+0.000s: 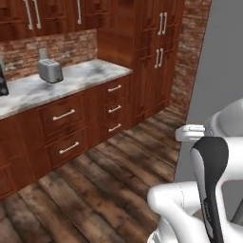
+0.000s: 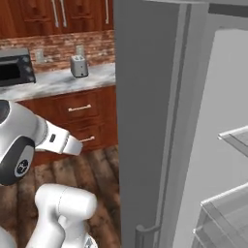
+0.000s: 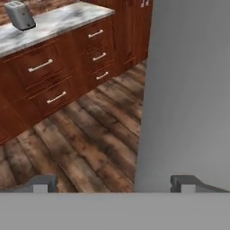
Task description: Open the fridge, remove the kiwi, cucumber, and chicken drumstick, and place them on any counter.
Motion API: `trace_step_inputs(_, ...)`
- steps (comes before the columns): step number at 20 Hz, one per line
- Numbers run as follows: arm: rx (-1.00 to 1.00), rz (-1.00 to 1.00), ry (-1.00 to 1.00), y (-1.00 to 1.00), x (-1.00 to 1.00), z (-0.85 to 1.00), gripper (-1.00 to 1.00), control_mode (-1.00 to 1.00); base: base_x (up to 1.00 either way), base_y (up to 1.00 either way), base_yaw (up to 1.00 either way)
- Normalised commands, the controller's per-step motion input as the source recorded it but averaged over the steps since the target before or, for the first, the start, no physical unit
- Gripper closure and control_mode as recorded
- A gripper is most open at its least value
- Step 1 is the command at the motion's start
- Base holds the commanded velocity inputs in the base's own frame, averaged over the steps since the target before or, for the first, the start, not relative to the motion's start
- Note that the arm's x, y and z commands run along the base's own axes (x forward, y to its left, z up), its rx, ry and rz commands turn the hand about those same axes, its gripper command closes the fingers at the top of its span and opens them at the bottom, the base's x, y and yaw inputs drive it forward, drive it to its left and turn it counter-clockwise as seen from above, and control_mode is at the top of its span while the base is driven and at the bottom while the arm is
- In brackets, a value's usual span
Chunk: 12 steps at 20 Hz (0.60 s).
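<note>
Fridge (image 2: 145,121) door stands swung open; white interior with glass shelves (image 2: 227,203) at 3 o'clock in right base view. Gripper (image 3: 114,183) fingers spread wide, empty, straddling the door's vertical edge. Foods not visible; judged reach: toward the shelves.

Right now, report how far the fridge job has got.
Done: the fridge door stands open, glass shelves showing. In hand: nothing; the gripper is open beside the door's edge. Left: the kiwi, cucumber and drumstick must still reach a counter.
</note>
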Motion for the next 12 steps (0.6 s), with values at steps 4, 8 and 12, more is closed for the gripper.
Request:
trace_step_inputs(4, 0.00, 0.00, 0.00, 0.00, 0.00, 0.00, -1.00, 1.00, -0.12, -0.32, -0.75)
trace_step_inputs(8, 0.00, 0.00, 0.00, 0.00, 0.00, 0.00, -1.00, 1.00, -0.68, 0.00, -0.69)
trace_step_inputs(12, 0.00, 0.00, 0.00, 0.00, 0.00, 0.00, -1.00, 1.00, -0.81, 0.00, -0.66)
